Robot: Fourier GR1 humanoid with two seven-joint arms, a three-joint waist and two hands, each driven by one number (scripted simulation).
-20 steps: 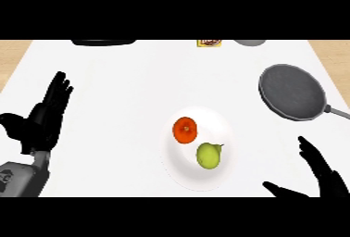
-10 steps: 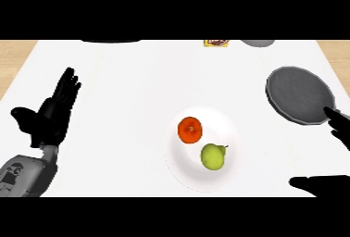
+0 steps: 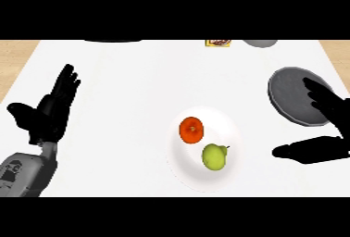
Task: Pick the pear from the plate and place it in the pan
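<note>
A green pear [image 3: 214, 157] lies on the near right part of a white plate [image 3: 222, 121] at the middle of the white counter. An orange-red fruit [image 3: 192, 130] sits on the same plate, just left of and behind the pear. The grey pan [image 3: 294, 96] rests at the right. My right hand [image 3: 329, 126] is open at the right edge, its fingers lying over the pan's near right side and its thumb pointing left toward the plate, well apart from the pear. My left hand [image 3: 49, 114] rests open at the left, fingers up.
Along the far edge I see a dark object [image 3: 113, 40], a small printed box [image 3: 218, 42] and a grey round object [image 3: 260, 43]. Wooden floor shows past both far corners of the counter.
My right hand has risen from the lower right corner and moved up over the pan's near side. The left hand has barely shifted. The pear and the plate lie unmoved.
</note>
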